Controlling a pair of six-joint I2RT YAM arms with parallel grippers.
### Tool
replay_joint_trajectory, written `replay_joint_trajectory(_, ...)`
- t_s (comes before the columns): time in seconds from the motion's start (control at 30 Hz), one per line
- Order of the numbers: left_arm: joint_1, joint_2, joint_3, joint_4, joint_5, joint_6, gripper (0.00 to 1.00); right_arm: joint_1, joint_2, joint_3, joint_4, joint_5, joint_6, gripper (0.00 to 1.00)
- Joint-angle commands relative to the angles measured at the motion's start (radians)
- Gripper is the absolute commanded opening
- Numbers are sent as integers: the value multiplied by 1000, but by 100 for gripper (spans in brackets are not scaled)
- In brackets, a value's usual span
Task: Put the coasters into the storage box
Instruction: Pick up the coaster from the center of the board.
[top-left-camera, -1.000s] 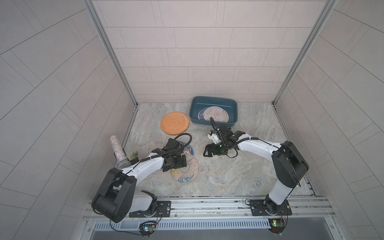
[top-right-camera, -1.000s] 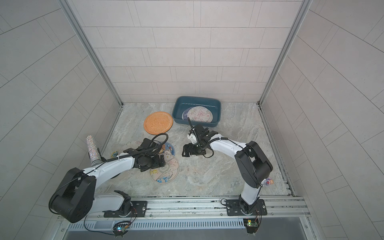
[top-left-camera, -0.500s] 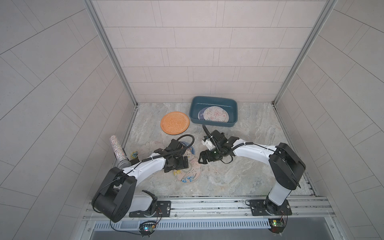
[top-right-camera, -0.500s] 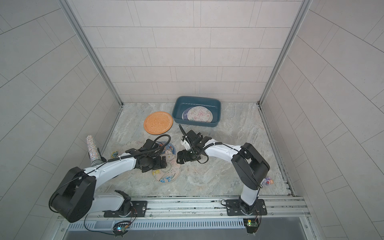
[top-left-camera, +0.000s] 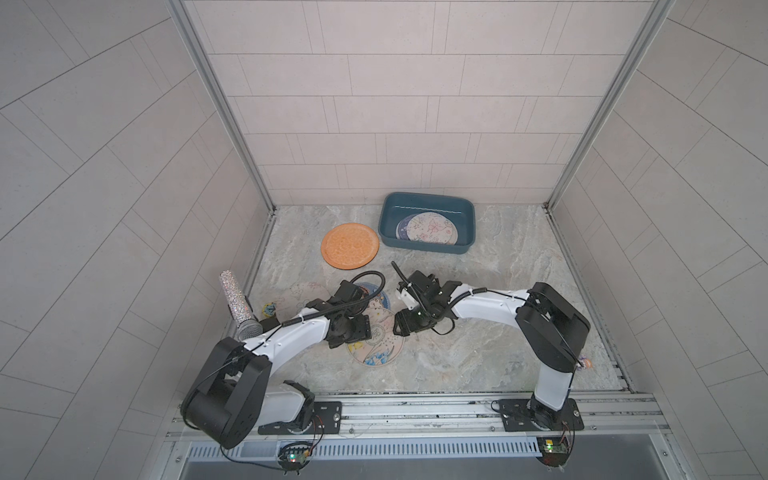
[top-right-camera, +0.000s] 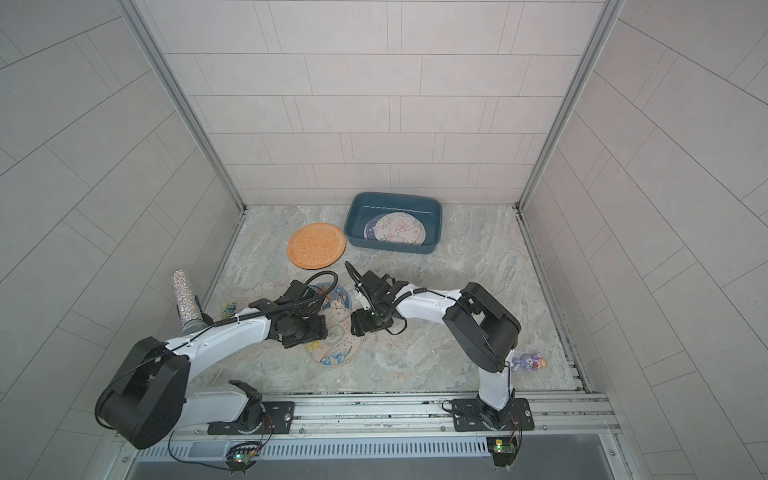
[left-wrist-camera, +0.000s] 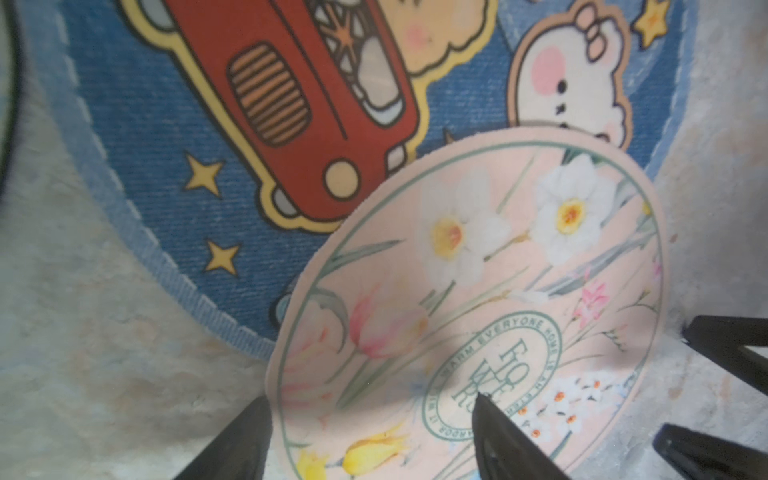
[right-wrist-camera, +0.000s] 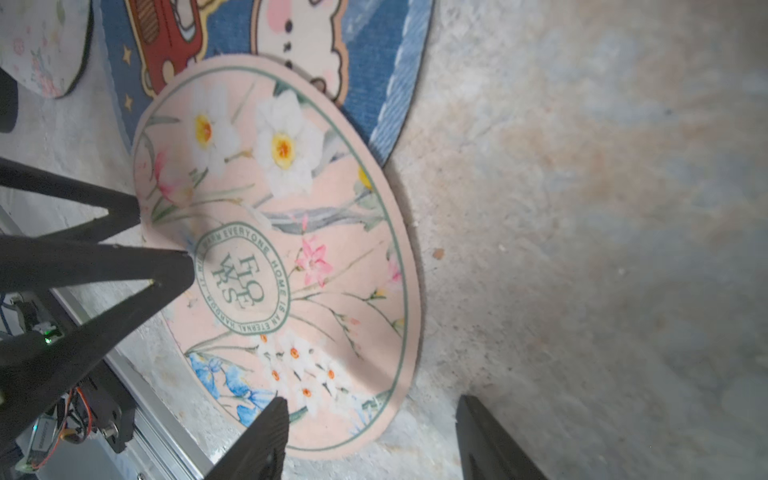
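A pink flower-print coaster (top-left-camera: 379, 347) lies flat on the marble floor and overlaps a blue cartoon coaster (top-left-camera: 376, 290). My left gripper (left-wrist-camera: 370, 419) is open: one of its fingers (left-wrist-camera: 503, 440) rests on the pink coaster (left-wrist-camera: 478, 266), the other stands just outside its rim. My right gripper (right-wrist-camera: 374, 419) is open too and straddles the opposite rim of the pink coaster (right-wrist-camera: 316, 232). An orange coaster (top-left-camera: 350, 246) lies next to the storage box (top-left-camera: 467, 239), which holds two printed coasters (top-left-camera: 430, 226). A pale coaster (top-left-camera: 300, 293) lies behind the left arm.
A glittery microphone (top-left-camera: 237, 303) leans at the left wall. Beside it lies a small butterfly piece (top-left-camera: 269, 309). A small toy figure (top-right-camera: 530, 361) sits by the right arm's elbow. A metal rail (top-left-camera: 415, 405) runs along the front edge.
The right gripper has come down and to the left onto the pink coaster's rim. The left gripper has stayed nearly in place. Both pairs of jaws have narrowed.
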Motion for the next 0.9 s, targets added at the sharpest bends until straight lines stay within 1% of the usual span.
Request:
replay_joint_trajectory(0.0, 2, 48, -37, -23, 49, -4, 78, 12, 40, 10, -2, 17, 15, 65)
replay_joint_trajectory(0.17, 2, 55, -37, -20, 55, -1, 75, 23, 64, 23, -13, 13, 19, 62)
replay_joint_trajectory(0.4, 2, 56, -38, -17, 59, 2, 72, 24, 79, 26, -10, 10, 26, 52)
replay_joint_trajectory(0.53, 2, 54, -39, -17, 58, 2, 68, 24, 87, 24, -5, 3, 29, 51)
replay_joint_trajectory(0.77, 2, 45, -40, -18, 59, 3, 56, 24, 90, 19, 4, -6, 35, 50)
replay_joint_trajectory(0.87, 2, 39, -39, -20, 61, 7, 45, 24, 87, 19, 7, -7, 35, 50)
